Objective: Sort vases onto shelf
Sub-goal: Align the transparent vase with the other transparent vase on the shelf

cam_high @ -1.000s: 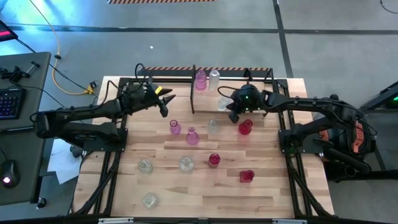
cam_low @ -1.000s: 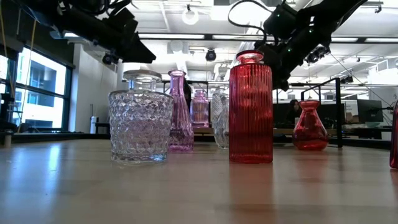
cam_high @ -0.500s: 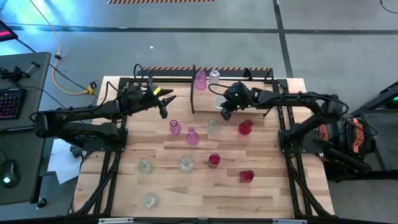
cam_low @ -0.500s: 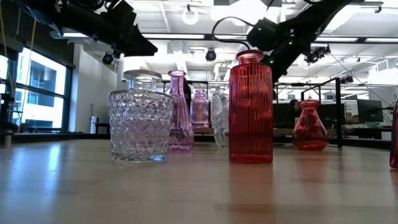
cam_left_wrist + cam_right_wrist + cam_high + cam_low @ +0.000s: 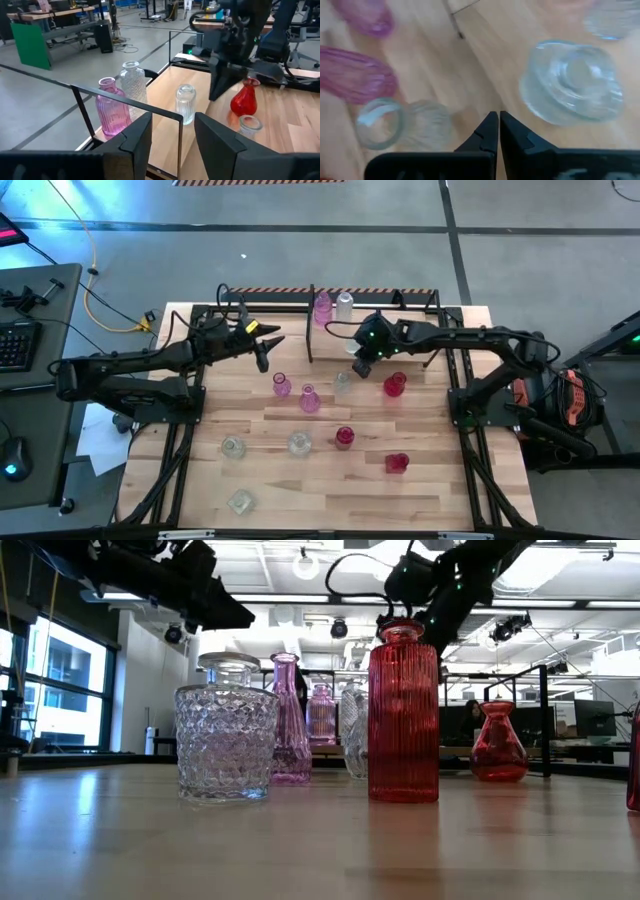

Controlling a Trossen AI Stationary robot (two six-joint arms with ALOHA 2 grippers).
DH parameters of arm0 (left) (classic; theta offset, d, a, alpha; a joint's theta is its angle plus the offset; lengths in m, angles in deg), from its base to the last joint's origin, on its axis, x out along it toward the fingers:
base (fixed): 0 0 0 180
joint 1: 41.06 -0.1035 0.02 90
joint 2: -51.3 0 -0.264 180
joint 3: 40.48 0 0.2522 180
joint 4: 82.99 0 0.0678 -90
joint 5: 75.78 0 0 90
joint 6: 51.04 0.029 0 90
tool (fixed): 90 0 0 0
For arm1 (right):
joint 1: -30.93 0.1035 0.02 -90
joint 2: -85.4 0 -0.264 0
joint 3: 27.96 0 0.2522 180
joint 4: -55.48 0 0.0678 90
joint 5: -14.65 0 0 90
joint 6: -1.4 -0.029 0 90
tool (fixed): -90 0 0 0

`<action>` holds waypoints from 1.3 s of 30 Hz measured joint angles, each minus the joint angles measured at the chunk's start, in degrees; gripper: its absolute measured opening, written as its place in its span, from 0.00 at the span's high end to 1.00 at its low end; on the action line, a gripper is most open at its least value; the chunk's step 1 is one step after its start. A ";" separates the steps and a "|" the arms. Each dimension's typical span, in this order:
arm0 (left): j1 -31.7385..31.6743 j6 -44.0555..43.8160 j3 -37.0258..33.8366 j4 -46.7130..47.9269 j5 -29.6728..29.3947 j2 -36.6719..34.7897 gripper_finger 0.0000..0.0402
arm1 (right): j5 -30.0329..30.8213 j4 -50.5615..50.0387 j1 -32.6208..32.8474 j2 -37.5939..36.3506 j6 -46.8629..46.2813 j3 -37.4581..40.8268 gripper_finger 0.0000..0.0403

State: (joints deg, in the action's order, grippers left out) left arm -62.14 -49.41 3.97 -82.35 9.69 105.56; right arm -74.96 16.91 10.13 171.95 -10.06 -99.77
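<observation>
1. Left gripper (image 5: 268, 343) hangs over the table's (image 5: 430, 480) far left part, fingers apart with nothing between them, aimed toward the shelf (image 5: 312, 340). In the left wrist view its two fingers (image 5: 135, 137) frame the shelf's thin black rail.
2. Near left corner: a clear vase (image 5: 240, 501); farther in, two more clear ones (image 5: 233, 447) (image 5: 299, 443). From above, their shapes are hard to tell apart.
3. Mid-table: two pink vases (image 5: 282, 385) (image 5: 309, 399), well apart from the shelf.
4. Shelf stands at the table's far edge, near the middle. A pink vase (image 5: 322, 307) and a clear vase (image 5: 345, 306) sit on it side by side; which tier cannot be told.
5. Right gripper (image 5: 362, 365) hovers just in front of the shelf, fingers pressed together and holding nothing. It partly hides a clear vase (image 5: 358, 346) below it; another clear one (image 5: 343, 383) sits just beside.
6. Red vases: one (image 5: 394, 385) right of the gripper, one (image 5: 345, 437) mid-table, one (image 5: 397, 463) toward the near right.
7. Low view: a cut-glass jar (image 5: 227, 735) and a ribbed red vase (image 5: 403, 715) hide most of the things behind them.
</observation>
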 joint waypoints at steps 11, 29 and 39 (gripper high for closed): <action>3.45 -0.02 0.01 -0.41 0.13 0.06 0.65 | 13.21 -7.62 -3.55 -0.44 -1.78 1.23 1.00; 5.27 0.05 0.01 -2.03 0.09 0.09 0.65 | 12.66 -2.67 -4.06 -0.33 0.45 1.74 1.00; 5.29 0.05 0.01 -2.36 0.09 0.09 0.65 | 9.50 0.16 -3.91 -0.29 0.72 1.76 1.00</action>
State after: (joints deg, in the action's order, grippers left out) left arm -56.85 -49.37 3.98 -84.71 9.77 105.65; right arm -65.45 17.07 6.22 171.66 -9.35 -98.01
